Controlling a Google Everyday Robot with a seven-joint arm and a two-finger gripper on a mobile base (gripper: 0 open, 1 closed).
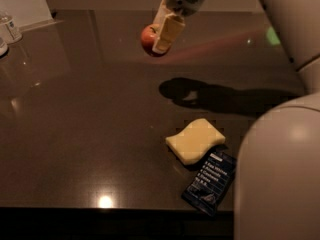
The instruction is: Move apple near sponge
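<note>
Apple (148, 38): clamped between fingers (169, 32), held aloft over far centre of table (85, 134).
Gripper (159, 35): top centre, closed on the fruit.
Sponge (195, 140): near right, well apart from the fruit.
Advice: carry nearer and rightward, lower gently, release just beside Sponge, clear of wrapper (210, 181).
Writing: white print on wrapper, unreadable.

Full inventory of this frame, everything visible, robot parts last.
table: 1, dark and glossy, fills the view
apple: 1, red-orange, held above the table, top centre
sponge: 1, pale yellow, on the table right of centre
snack wrapper: 1, dark blue with white print, just in front of the sponge near the table's front edge
clear bottle: 1, transparent, far left
white panel: 1, top left corner
gripper: 1, pale, top centre, jaws shut on the apple
arm: 1, white, right side
</note>
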